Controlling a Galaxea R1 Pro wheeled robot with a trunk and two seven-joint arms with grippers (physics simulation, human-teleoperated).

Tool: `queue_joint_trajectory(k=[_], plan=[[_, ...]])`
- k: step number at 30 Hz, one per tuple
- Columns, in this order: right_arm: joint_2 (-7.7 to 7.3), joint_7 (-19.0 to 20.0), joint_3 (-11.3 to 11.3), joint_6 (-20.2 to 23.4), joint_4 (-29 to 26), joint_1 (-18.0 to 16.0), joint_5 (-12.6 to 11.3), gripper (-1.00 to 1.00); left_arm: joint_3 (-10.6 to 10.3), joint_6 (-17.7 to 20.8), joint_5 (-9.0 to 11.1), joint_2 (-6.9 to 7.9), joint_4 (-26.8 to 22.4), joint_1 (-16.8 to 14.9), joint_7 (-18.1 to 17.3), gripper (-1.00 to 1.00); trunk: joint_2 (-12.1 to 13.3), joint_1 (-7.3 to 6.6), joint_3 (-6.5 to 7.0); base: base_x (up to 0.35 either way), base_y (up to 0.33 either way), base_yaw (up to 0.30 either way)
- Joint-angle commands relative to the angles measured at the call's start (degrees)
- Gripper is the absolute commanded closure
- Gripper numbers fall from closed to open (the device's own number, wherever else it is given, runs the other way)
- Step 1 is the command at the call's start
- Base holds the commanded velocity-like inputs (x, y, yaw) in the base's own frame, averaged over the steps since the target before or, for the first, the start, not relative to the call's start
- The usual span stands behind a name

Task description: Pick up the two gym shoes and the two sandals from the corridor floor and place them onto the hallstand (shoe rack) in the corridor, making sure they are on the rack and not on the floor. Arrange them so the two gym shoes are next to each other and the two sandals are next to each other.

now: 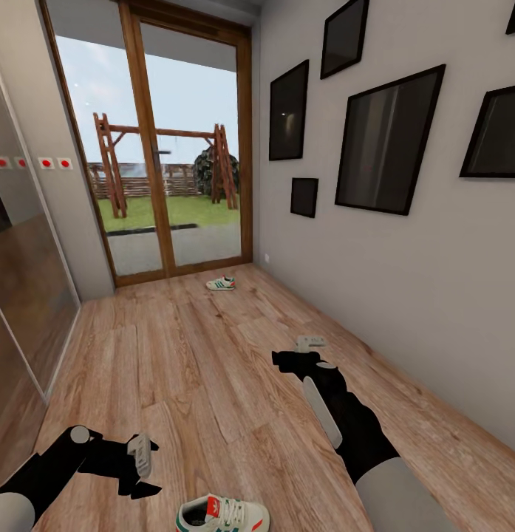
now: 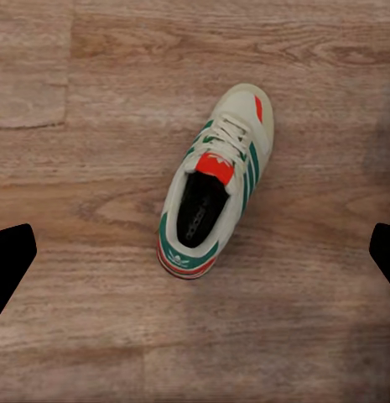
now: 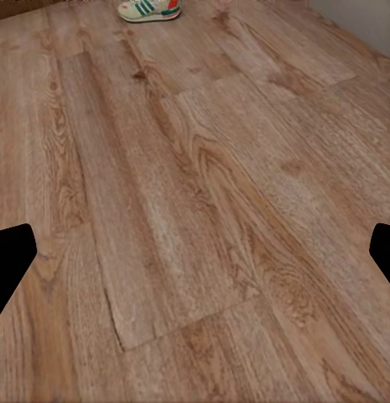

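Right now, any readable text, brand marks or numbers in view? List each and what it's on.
One brand legible.
White lace-up sneaker with green stripes: dark insole print and a heel logo, "adidas" and the Adidas trefoil.
Far white sneaker by the glass door: too small.
Black-framed wall pictures: blank.

Home corridor: plank floor (image 1: 213, 355), framed pictures (image 1: 386, 140), garden door (image 1: 187, 140).

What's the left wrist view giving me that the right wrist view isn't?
Left wrist view: the near gym shoe seen from straight above, its opening, laces and heel visible, lying between the open left gripper's fingertips.
Right wrist view: a long stretch of planks, with the far gym shoe small at the edge, far beyond the open right gripper's fingertips.
Both: the corridor floor and wide-apart dark fingertips.
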Motion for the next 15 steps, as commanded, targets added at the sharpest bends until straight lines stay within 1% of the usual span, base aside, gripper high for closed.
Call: queue_joint_trajectory(k=[1, 5, 12, 15], plan=[[-0.02, -0.5, 0.1, 0.2, -0.2, 0.0, -0.6, -1.0, -0.1, -0.4, -0.4, -0.03, -0.1, 0.0, 0.0, -1.0, 0.0, -0.01, -0.06, 0.0, 0.0, 0.0], [-0.02, -0.5, 0.1, 0.2, -0.3, 0.0, -0.6, -1.0, -0.1, -0.4, -0.5, -0.05, -0.1, 0.0, 0.0, -1.0, 0.0, -0.01, -0.06, 0.044, 0.028, 0.0], [-0.02, -0.5, 0.1, 0.2, -0.3, 0.0, -0.6, -1.0, -0.1, -0.4, -0.5, -0.06, -0.1, 0.0, 0.0, -1.0, 0.0, -0.01, -0.06, 0.176, 0.158, 0.0], [-0.02, -0.5, 0.1, 0.2, -0.3, 0.0, -0.6, -1.0, -0.1, -0.3, -0.5, -0.07, -0.2, 0.0, 0.0, -1.0, 0.0, -0.01, -0.06, 0.082, 0.076, 0.0]])
